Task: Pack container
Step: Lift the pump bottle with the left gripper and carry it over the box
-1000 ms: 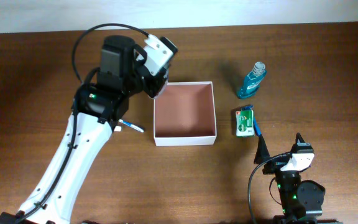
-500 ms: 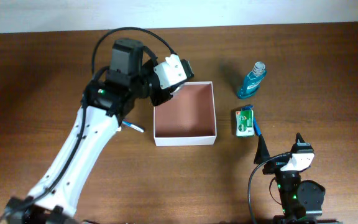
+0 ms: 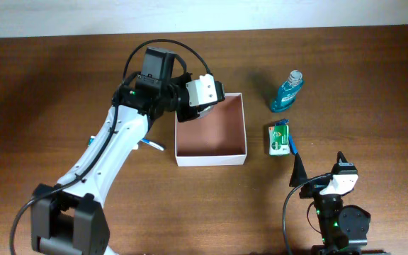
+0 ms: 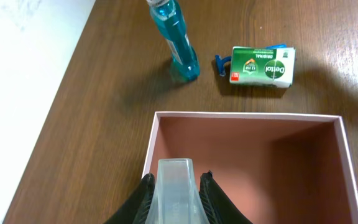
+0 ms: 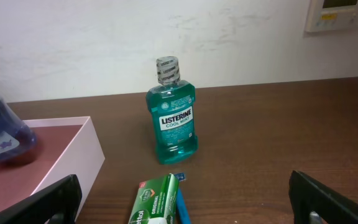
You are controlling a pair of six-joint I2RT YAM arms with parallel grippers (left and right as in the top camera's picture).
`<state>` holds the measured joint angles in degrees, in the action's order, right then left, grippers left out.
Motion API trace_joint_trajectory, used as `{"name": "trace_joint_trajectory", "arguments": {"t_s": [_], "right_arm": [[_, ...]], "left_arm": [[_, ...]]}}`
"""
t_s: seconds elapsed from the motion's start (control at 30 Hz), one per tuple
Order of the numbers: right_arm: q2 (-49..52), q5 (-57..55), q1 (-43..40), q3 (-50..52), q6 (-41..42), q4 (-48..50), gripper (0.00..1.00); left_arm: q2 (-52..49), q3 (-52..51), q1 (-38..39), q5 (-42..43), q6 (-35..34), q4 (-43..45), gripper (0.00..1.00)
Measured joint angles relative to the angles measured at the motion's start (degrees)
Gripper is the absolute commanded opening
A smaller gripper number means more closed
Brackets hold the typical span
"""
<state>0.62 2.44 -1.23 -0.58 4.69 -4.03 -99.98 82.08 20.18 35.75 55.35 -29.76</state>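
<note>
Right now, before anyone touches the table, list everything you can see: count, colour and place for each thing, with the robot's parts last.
container: one, white with a reddish-brown inside, mid-table.
small bottle: one, translucent, held above the container.
mouthwash bottle: one, teal, upright, right of the container.
soap box: one, green, nearer than the mouthwash bottle.
blue handle: one, against the soap box.
blue-and-white stick: one, left of the container, partly hidden.
table: one, brown.
wall: white, behind the table.
left gripper: one, black, shut on the small bottle.
right gripper: one, black, open, near edge.
</note>
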Motion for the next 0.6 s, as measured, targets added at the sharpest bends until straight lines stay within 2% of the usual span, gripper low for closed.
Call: {"name": "trace_joint_trajectory", "arguments": {"t_s": [0.6], "right_arm": [[0.0,0.0,0.0,0.0,0.0,0.0,0.99]], "left_arm": [[-7.3,0.0,-3.5,1.4,1.1,1.7,0.17]]}}
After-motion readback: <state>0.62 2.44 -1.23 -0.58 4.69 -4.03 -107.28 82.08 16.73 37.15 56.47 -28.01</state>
